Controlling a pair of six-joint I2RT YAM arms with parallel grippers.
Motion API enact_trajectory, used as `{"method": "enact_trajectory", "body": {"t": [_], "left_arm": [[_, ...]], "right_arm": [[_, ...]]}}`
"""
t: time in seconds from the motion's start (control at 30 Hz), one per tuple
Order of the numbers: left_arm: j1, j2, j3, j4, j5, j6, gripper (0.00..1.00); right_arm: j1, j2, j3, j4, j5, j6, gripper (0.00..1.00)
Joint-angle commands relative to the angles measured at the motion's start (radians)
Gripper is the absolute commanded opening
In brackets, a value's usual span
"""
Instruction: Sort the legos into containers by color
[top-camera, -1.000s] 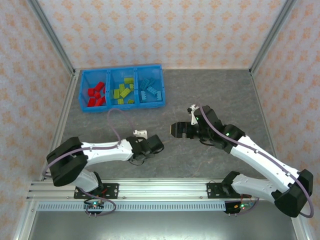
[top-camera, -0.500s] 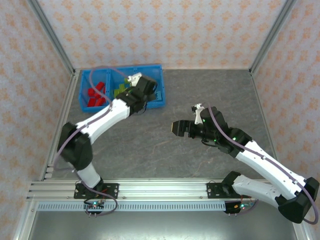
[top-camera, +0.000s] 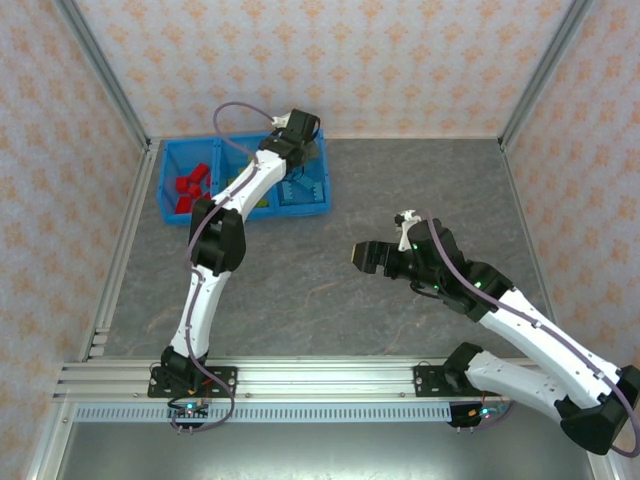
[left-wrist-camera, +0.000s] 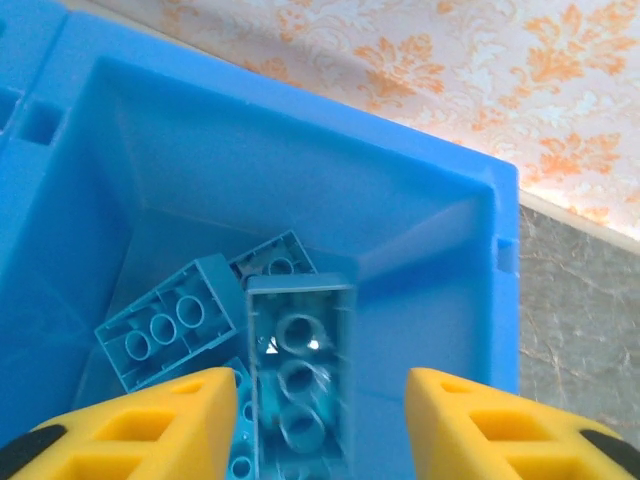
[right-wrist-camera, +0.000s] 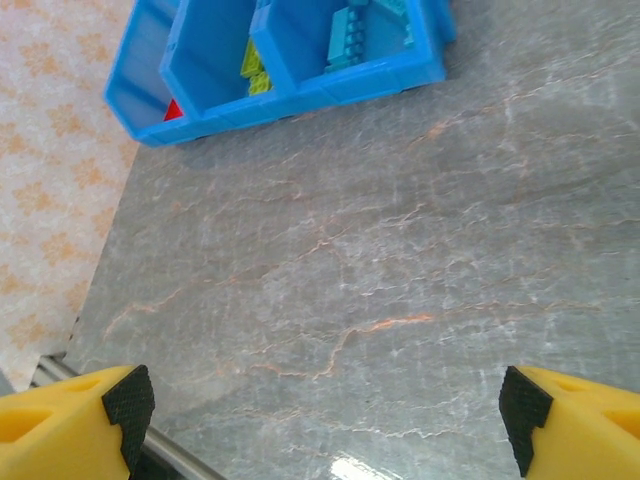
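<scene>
**Left tool spread over the right-hand compartment, right tool wide over bare desk**

The left tool (left-wrist-camera: 320, 400) hangs with its yellow fingers (left-wrist-camera: 140, 425) parted just above the right-hand compartment of the long, shallow, bright blue plastic bin (left-wrist-camera: 420, 240). A light blue studded plastic brick (left-wrist-camera: 300, 370) sits in the gap between them, underside up. Neither finger touches it, so the tool grips nothing. More light blue bricks (left-wrist-camera: 165, 330) lie on the compartment floor below.

Room here is tight. The compartment's walls close in on every side, and the orange-patterned back wall (top-camera: 330, 60) rises just behind the bin's far rim. Grey, stone-patterned desk (top-camera: 420, 190) begins past the right wall.

The left arm (top-camera: 215, 240) is stretched nearly full length from its base at the near edge to the far-left corner, bent slightly at the elbow.

The right tool (right-wrist-camera: 325, 400) is also wide open and empty. It is above bare desk, with free surface all around it. The bin lies well apart from it, towards the far left. In the right wrist view, yellow-green bricks (right-wrist-camera: 255, 65) fill the middle compartment. In the top view, red bricks (top-camera: 187, 187) lie in the left one.

The right arm (top-camera: 520, 320) is folded, its forearm angled in from the near right and its tool pointing left.
</scene>
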Motion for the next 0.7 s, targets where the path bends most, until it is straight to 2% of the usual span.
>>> {"method": "enact_trajectory", "body": {"t": [0.0, 0.17, 0.3, 0.4, 0.47, 0.57, 0.67], "left_arm": [[-0.016, -0.121, -0.015, -0.03, 0.052, 0.028, 0.51], [-0.083, -0.444, -0.427, 0.181, 0.032, 0.089, 0.54], [-0.188, -0.75, -0.76, 0.294, -0.096, 0.169, 0.58], [-0.28, -0.944, -0.969, 0.326, -0.217, 0.23, 0.61], [-0.327, -1.064, -1.094, 0.333, -0.287, 0.268, 0.63], [-0.343, -1.242, -1.282, 0.366, -0.369, 0.284, 0.67], [-0.342, -1.402, -1.452, 0.414, -0.533, 0.323, 0.77]], "right_arm": [[0.003, -0.009, -0.01, -0.04, 0.109, -0.014, 0.92], [-0.005, -0.003, -0.045, -0.022, 0.278, 0.012, 0.95], [-0.047, -0.002, -0.074, 0.002, 0.402, 0.009, 1.0], [-0.11, 0.0, -0.111, 0.052, 0.526, -0.024, 0.99], [-0.175, 0.01, -0.154, 0.132, 0.633, -0.076, 0.99], [-0.291, 0.064, -0.229, 0.289, 0.777, -0.164, 0.99], [-0.441, 0.176, -0.279, 0.472, 0.798, -0.241, 0.99]]}}
